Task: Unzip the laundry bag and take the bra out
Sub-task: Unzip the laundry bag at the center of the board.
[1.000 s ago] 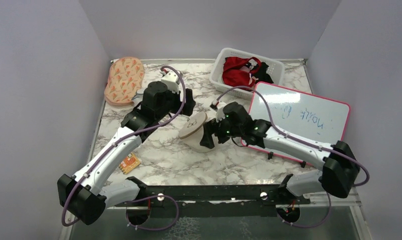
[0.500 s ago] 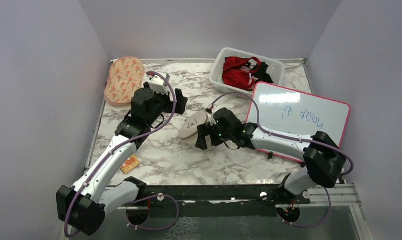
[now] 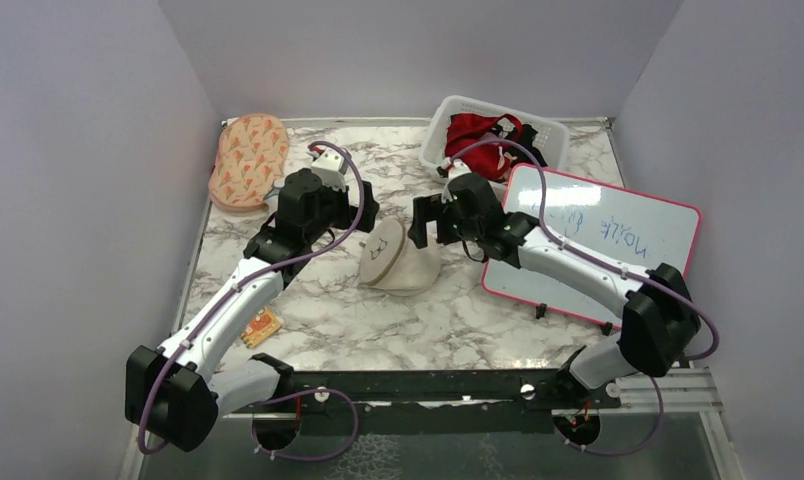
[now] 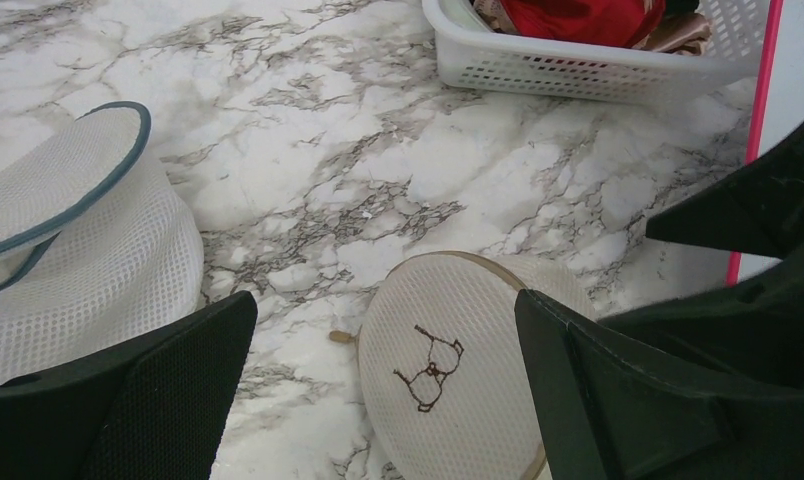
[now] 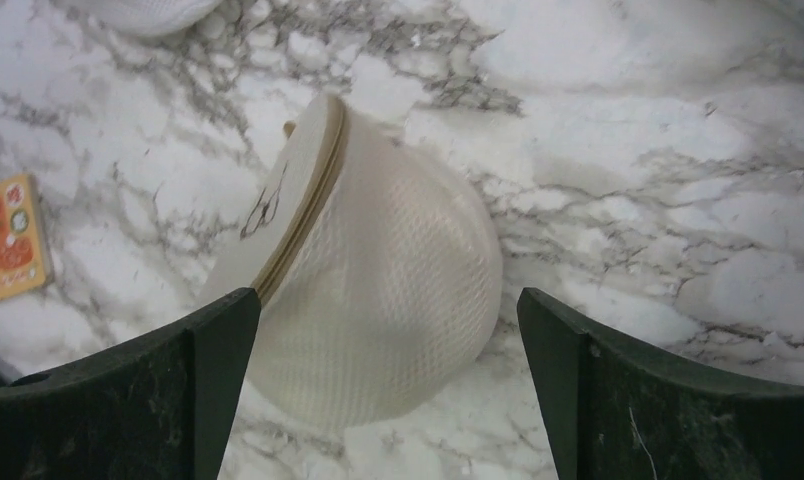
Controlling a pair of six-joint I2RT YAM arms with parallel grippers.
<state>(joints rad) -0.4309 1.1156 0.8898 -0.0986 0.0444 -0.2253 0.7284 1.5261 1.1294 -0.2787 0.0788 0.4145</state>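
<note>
**Both grippers spread wide above the closed cream pouch**

The black fingers of the left gripper stand far apart and hold nothing. The right gripper is likewise spread wide and empty. Each wrist view frames the laundry bag between its two fingers, and neither gripper touches it.

The laundry bag is a cream-beige round mesh pouch. It lies near the middle of the grey-veined white marble table, just below and between the two grippers. It rests on its domed side, so its flat circular face tilts up toward the left arm. That face carries a small dark line drawing of a bra. A tan zip band runs round the rim where face meets dome, with no gap visible along it. A small tan tab sticks out at the rim's edge.

A white-and-grey round mesh pouch lies just left of the bag, under the left arm. A white plastic basket holding a red garment sits at the far edge. A pink-framed whiteboard lies to the right. An oval orange-patterned pouch sits in the far left corner, and a small orange card lies near the front left.
</note>
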